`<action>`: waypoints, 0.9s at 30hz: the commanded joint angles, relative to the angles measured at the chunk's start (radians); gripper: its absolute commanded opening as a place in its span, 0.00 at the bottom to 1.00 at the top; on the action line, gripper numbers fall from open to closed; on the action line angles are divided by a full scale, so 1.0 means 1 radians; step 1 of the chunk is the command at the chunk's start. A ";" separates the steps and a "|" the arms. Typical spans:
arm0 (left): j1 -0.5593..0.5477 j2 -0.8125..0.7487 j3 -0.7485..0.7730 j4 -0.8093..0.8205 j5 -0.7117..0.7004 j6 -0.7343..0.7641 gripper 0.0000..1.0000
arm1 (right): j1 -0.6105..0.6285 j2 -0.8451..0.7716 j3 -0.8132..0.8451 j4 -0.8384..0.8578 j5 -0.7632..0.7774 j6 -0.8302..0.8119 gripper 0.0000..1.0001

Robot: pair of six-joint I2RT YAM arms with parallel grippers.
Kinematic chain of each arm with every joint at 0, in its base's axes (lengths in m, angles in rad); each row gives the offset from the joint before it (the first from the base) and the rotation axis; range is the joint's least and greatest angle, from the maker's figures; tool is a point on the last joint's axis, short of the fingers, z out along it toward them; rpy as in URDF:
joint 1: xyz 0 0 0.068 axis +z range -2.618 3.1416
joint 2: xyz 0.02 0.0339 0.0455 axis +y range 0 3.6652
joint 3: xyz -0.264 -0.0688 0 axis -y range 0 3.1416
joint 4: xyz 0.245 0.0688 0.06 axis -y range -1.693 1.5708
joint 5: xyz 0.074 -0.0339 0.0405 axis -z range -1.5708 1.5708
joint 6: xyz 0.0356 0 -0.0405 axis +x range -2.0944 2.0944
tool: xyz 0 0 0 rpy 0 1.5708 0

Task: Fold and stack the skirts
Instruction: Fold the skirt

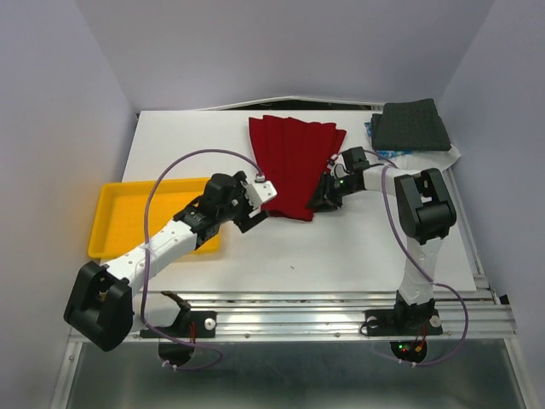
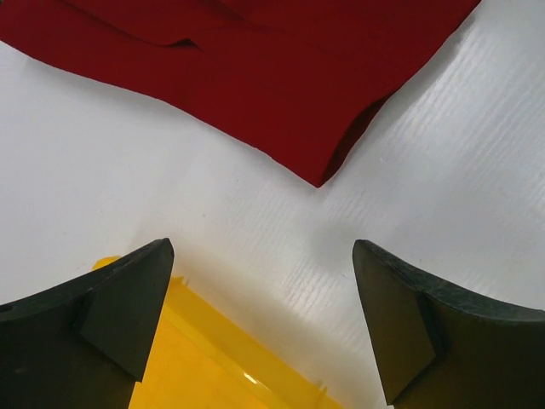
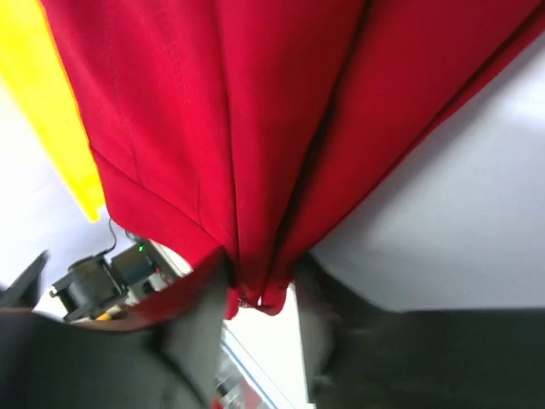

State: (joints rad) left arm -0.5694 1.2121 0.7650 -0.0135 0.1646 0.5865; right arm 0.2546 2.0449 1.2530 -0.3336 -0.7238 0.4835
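Nearest: left hand [image 2: 262, 256] released, jaws wide, hovering just near of red skirt [image 1: 294, 158] near-left corner, partly over yellow tray [image 1: 115, 226] rim. right hand [image 3: 260, 294] grasping red skirt at near-right corner, cloth bunched between fingers. Red skirt spread mid-worktop [image 1: 341, 256]. For clean fold: left hand should pinch matching corner, both lift level, carry near edge to far edge. Moving room near of red skirt; tray crowds its left. Folded grey skirt [image 1: 411, 126] far right of red skirt, blue print skirt [image 1: 372, 129] peeking beneath
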 commanded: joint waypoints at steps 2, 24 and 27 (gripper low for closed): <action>-0.055 -0.080 -0.151 0.217 -0.049 0.278 0.99 | 0.008 0.003 -0.041 -0.051 0.014 0.029 0.22; -0.216 0.326 -0.199 0.707 -0.091 0.478 0.99 | -0.040 -0.015 -0.010 -0.082 -0.252 0.181 0.01; -0.216 0.337 -0.193 0.707 -0.073 0.475 0.99 | -0.040 -0.014 -0.003 -0.079 -0.281 0.222 0.01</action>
State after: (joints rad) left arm -0.7757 1.5421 0.5297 0.6205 0.0479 1.0466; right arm 0.2218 2.0449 1.2350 -0.3935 -0.9199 0.6456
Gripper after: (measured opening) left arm 0.986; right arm 0.131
